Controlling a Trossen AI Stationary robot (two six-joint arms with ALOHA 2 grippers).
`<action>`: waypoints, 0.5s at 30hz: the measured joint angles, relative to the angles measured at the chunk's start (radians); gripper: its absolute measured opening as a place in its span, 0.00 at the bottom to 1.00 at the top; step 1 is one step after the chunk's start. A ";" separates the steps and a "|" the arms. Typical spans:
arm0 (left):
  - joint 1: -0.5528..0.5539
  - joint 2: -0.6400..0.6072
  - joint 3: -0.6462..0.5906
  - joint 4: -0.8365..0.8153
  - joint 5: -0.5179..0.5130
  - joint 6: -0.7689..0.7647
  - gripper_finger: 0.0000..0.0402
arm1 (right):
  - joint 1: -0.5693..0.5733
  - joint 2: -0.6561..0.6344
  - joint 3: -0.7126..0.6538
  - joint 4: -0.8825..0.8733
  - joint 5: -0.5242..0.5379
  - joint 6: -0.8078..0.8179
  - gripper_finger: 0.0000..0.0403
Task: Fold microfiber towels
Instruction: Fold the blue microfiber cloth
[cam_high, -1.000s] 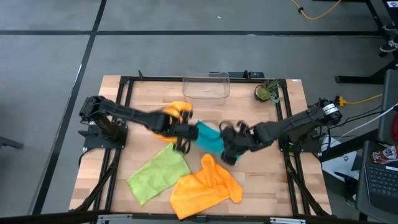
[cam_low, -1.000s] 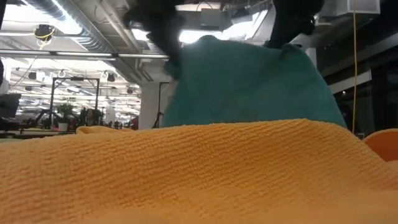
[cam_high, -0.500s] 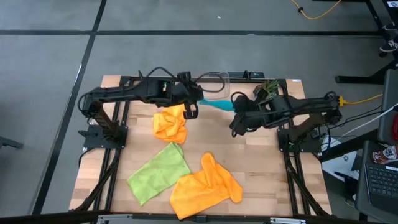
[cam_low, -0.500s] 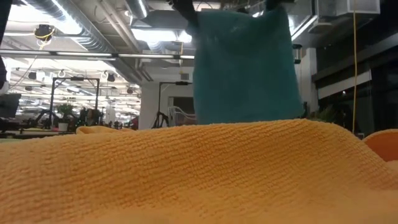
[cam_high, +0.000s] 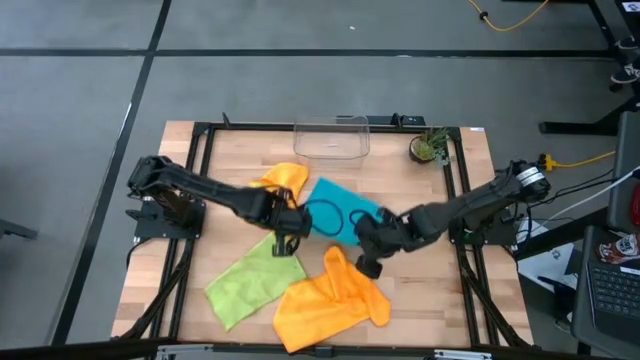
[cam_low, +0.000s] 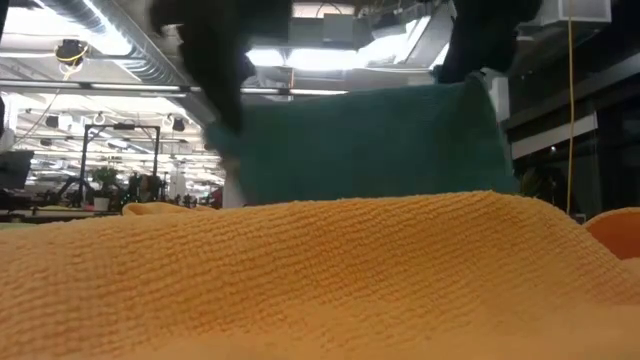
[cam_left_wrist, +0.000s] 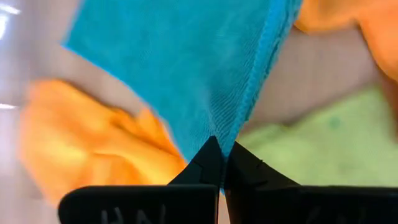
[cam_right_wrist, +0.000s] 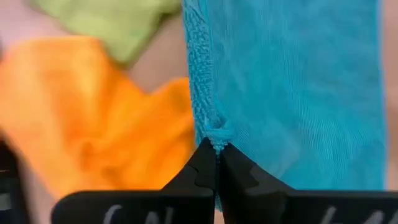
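High view: teal towel (cam_high: 335, 208) stretched 9-to-3 between left gripper (cam_high: 291, 222) and right gripper (cam_high: 364, 236), jaws clamped on near corners; free edge toward 12 o'clock, bulk beyond jaws.

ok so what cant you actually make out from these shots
- Low view: the tabletop and the teal towel's lower edge, hidden behind the orange towel filling the foreground.
- Low view: both grippers, dark shapes cut off by the top edge.
- High view: the teal towel's near corners, covered by the left gripper and right gripper.
- Wrist views: the lime green towel and both orange towels, blurred.
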 joint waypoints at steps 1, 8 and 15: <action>-0.018 0.000 -0.017 0.010 0.012 -0.016 0.00 | 0.012 0.000 -0.021 0.041 -0.008 0.024 0.00; -0.077 -0.001 -0.072 0.141 0.006 -0.065 0.00 | 0.071 0.000 -0.100 0.165 -0.008 0.217 0.00; 0.002 0.001 -0.072 0.244 -0.048 0.092 0.00 | 0.086 0.000 -0.110 0.115 0.059 0.406 0.00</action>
